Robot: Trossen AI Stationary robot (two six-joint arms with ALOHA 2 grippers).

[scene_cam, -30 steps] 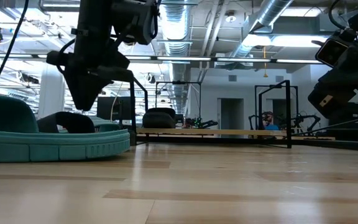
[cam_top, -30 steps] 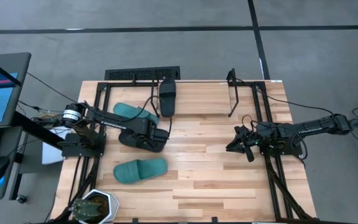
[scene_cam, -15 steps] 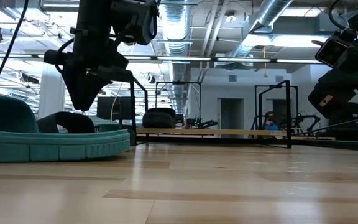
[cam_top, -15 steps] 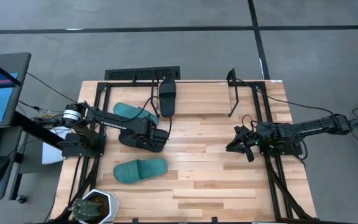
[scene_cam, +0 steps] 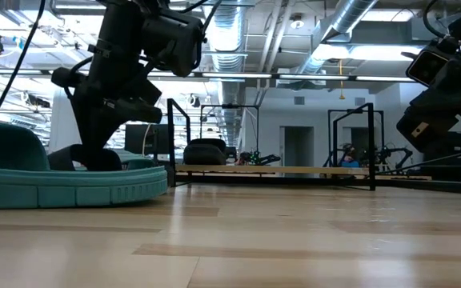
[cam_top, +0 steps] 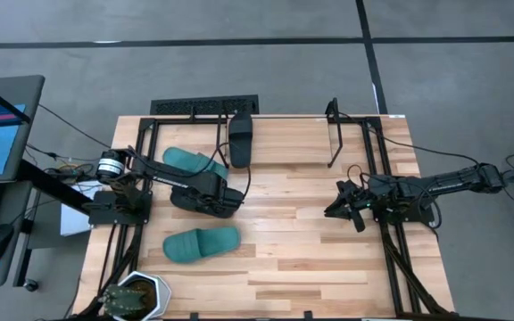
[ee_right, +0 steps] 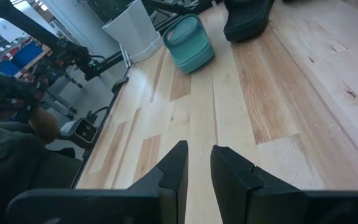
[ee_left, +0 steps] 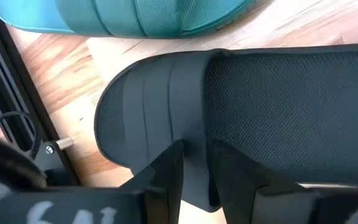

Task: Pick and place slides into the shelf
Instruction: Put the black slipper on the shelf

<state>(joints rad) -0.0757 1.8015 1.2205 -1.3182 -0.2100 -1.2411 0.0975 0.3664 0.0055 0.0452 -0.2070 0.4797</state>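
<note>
Black and matte, a soft slide (ee_left: 229, 118) with a ridged strap and a finely dimpled footbed lay on the pale wood-plank table (cam_top: 302, 259), just beside a teal slide (cam_top: 190, 162). The left gripper (ee_left: 194, 177) sat low over its strap, fingers narrowly parted; whether they pinched it I could not tell. Another black slide (cam_top: 240, 138) rested on the thin-rod shelf (cam_top: 333, 134). The right gripper (ee_right: 197, 168) hovered narrow and empty, well apart.
</note>
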